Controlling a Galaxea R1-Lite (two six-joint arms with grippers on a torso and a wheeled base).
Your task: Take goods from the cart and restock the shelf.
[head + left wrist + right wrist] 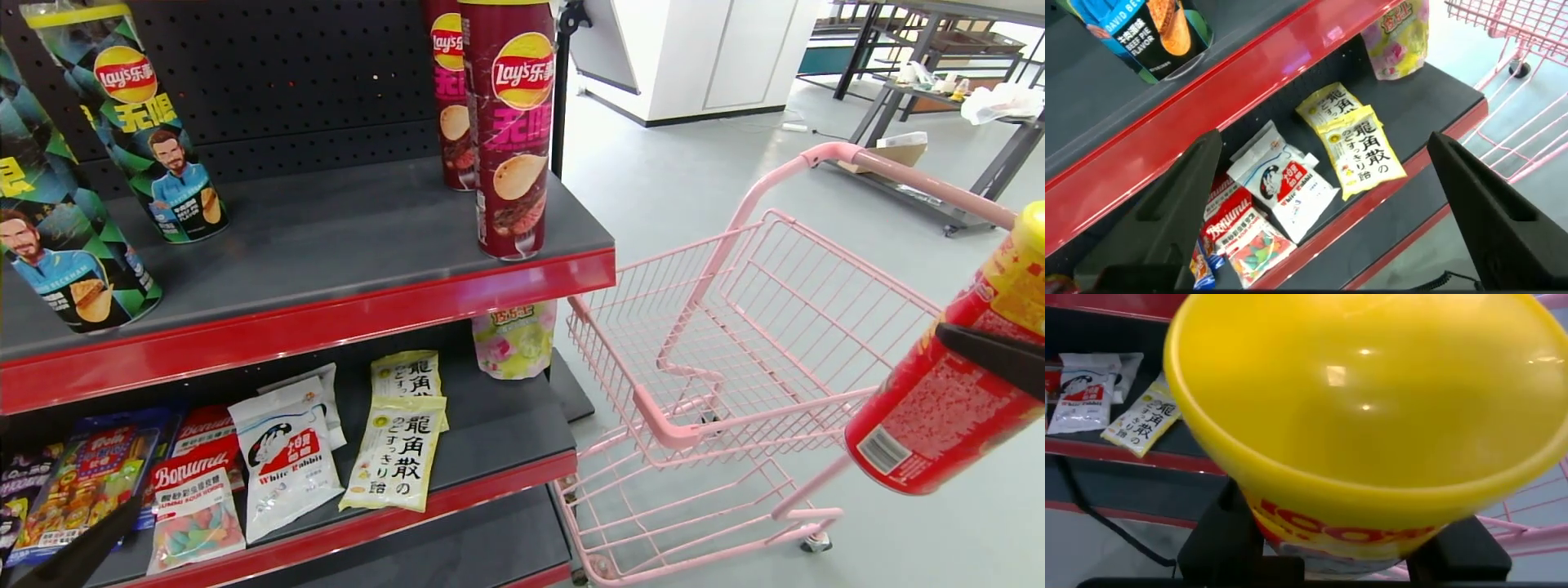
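Slanting, lid (1033,224) up and base (886,459) down, red can (922,412) clamped in right hand (980,359).

green cans (77,245): round logo, yellow characters
maroon cans (510,131): round logo, pink characters
red can (922,425): barcode, fine print, illegible
yellow pouches (400,457): large black characters
white bag (286,465): red lettering under a drawn figure

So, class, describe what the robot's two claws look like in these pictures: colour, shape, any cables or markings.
Left claw: two matte black, wedge-shaped fingers that taper to blunt tips, plain, with no markings visible. Right claw: the same plain black, flat-sided fingers, with a thin black cable running beside it.
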